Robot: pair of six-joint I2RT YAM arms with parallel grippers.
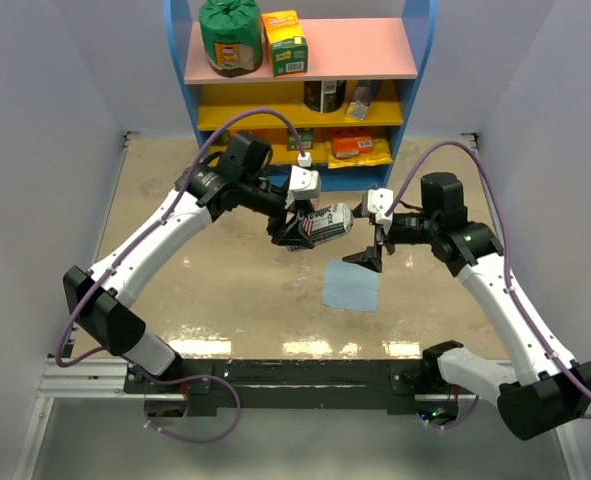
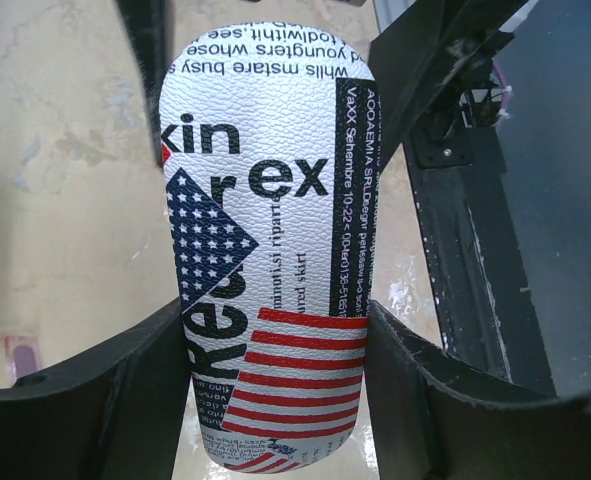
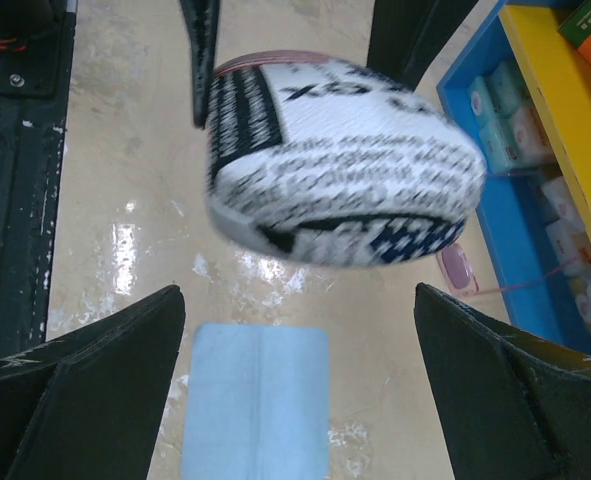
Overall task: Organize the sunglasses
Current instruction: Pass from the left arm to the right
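Note:
My left gripper (image 1: 310,232) (image 2: 275,320) is shut on the grey-white pouch (image 1: 327,222) (image 2: 270,230) with flag print and lettering, held above the table with a finger pressed on each side. The right gripper (image 1: 372,252) (image 3: 297,300) stands open just right of the pouch, nothing between its fingers. In the right wrist view the pouch (image 3: 345,190) hangs in front of it, blurred. A pink lens and thin arm of the sunglasses (image 3: 462,270) show on the table under the pouch's far side, close to the shelf. I cannot make out the sunglasses in the top view.
A light blue square cloth (image 1: 352,285) (image 3: 255,400) lies flat on the table below the right gripper. A blue shelf unit (image 1: 305,100) (image 3: 515,230) with packets and cans stands at the back. White walls close in both sides.

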